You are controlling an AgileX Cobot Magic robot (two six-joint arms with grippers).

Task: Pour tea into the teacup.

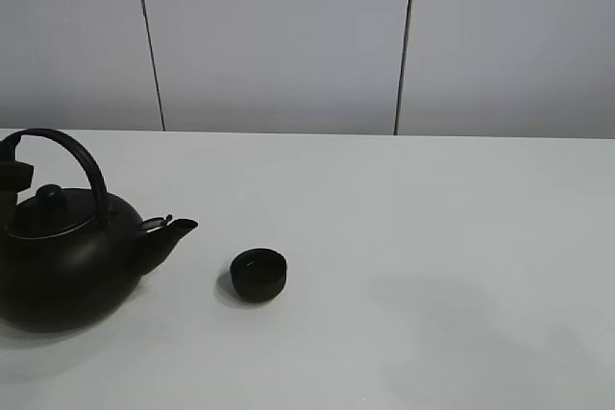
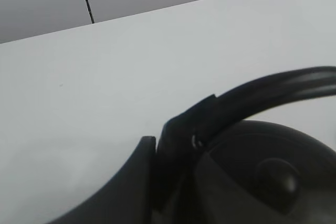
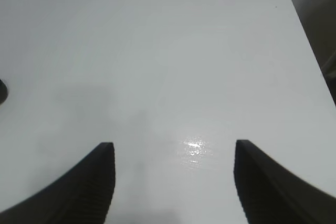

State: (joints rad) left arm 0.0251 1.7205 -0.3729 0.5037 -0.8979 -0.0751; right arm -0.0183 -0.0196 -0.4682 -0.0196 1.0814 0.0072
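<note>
Your left gripper [image 2: 157, 174] is clamped on the arched handle [image 2: 273, 90] of the black teapot [image 1: 62, 256]. Your right gripper [image 3: 173, 182] hangs wide apart over bare table [image 3: 173, 61], holding nothing. The teacup [image 1: 258, 274] stands upright on the table just beside the teapot's spout [image 1: 173, 230].

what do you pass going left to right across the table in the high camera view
left gripper at the handle's left end → teapot → its spout → teacup, then bare table to the right edge.
</note>
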